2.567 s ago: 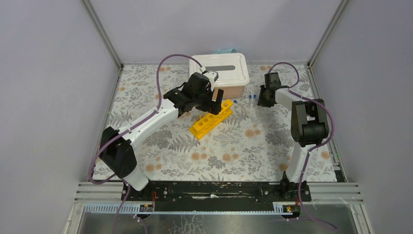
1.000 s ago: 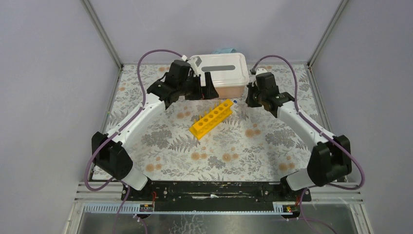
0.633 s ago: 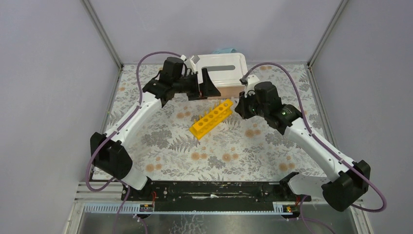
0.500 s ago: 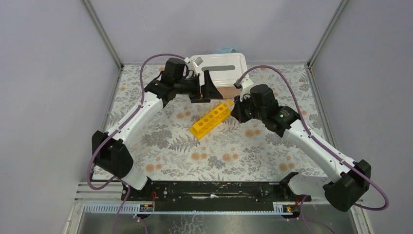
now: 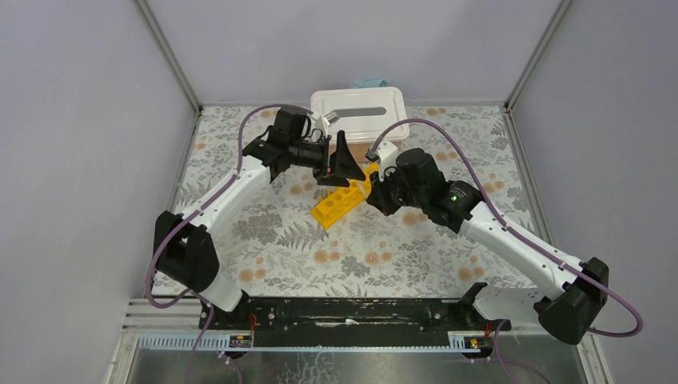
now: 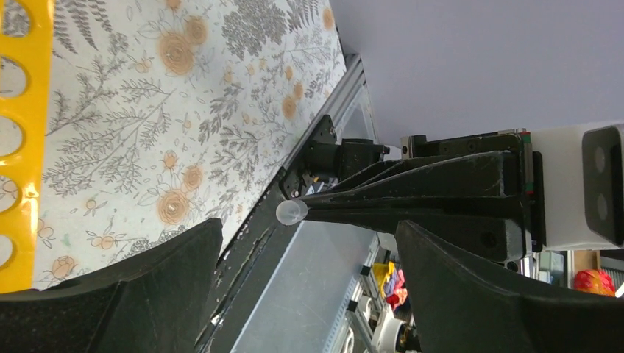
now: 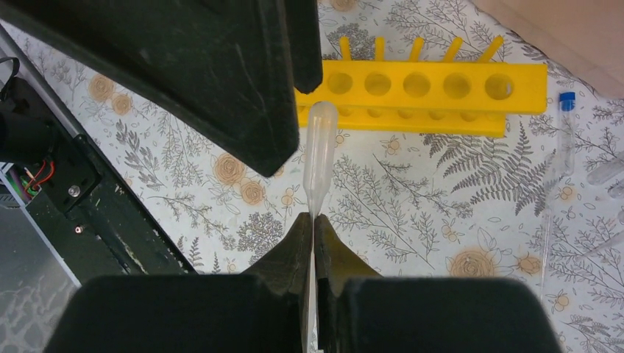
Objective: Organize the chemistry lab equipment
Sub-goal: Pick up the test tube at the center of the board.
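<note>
The long yellow test-tube rack [image 5: 339,201] lies slanted mid-table; its round holes show in the right wrist view [image 7: 419,92] and the left wrist view [image 6: 18,147]. My right gripper [image 5: 374,192] is shut on the thin stem of a clear plastic pipette [image 7: 320,147], whose bulb points at the rack. The bulb tip [image 6: 291,212] hangs between the spread fingers of my left gripper [image 6: 307,243], which is open and empty over the rack's far end [image 5: 340,164]. A blue-capped clear tube [image 7: 565,132] lies on the cloth right of the rack.
A white lidded box [image 5: 360,112] stands at the back behind the rack, with a pale blue item [image 5: 369,82] behind it. Another clear tube [image 7: 607,173] lies at the right edge of the right wrist view. Metal rails and grey walls enclose the flowered cloth.
My right arm has swung left and nearer, carrying the pipette to the rack. The left gripper has risen a little over the rack's far end, staying open.
</note>
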